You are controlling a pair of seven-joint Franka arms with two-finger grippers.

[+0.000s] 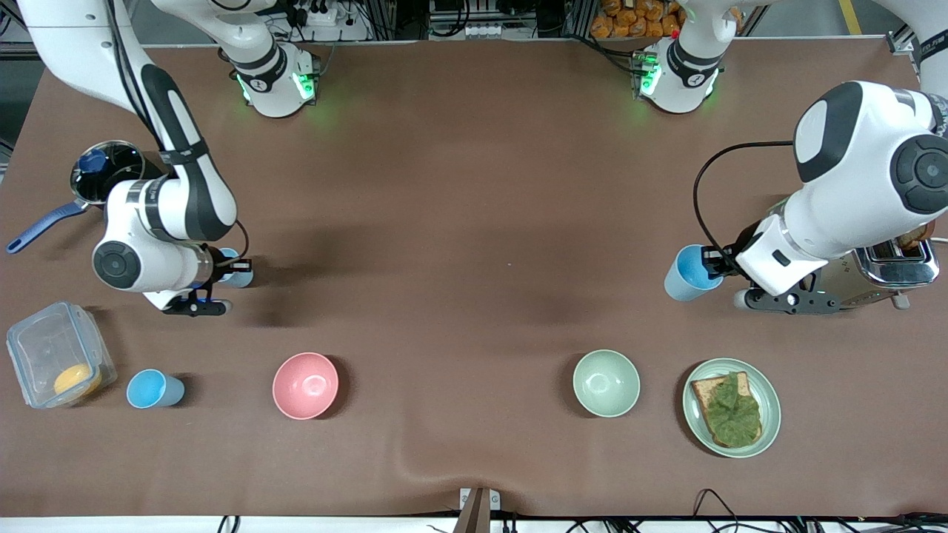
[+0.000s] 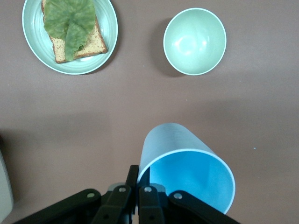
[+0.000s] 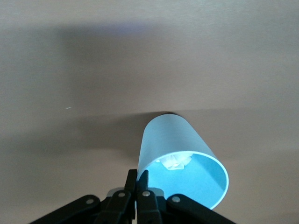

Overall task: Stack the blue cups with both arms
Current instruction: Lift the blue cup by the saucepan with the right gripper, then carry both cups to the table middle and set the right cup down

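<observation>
My left gripper [image 1: 712, 263] is shut on the rim of a blue cup [image 1: 687, 272] and holds it tilted over the table beside the toaster. In the left wrist view the fingers [image 2: 133, 176] pinch the cup's wall [image 2: 187, 170], one inside and one outside. My right gripper [image 1: 226, 268] is shut on the rim of a second blue cup [image 1: 240, 271] over the table at the right arm's end. The right wrist view shows that cup [image 3: 182, 158] tilted, pinched by the fingers [image 3: 132, 179]. A third blue cup [image 1: 152, 389] stands on the table beside the plastic box.
A pink bowl [image 1: 305, 385], a pale green bowl [image 1: 606, 383] and a green plate [image 1: 770, 414] with toast and lettuce lie along the camera side. A clear plastic box [image 1: 44, 348] and a pot with a blue handle [image 1: 104, 174] are at the right arm's end. A toaster [image 1: 892, 268] is at the left arm's end.
</observation>
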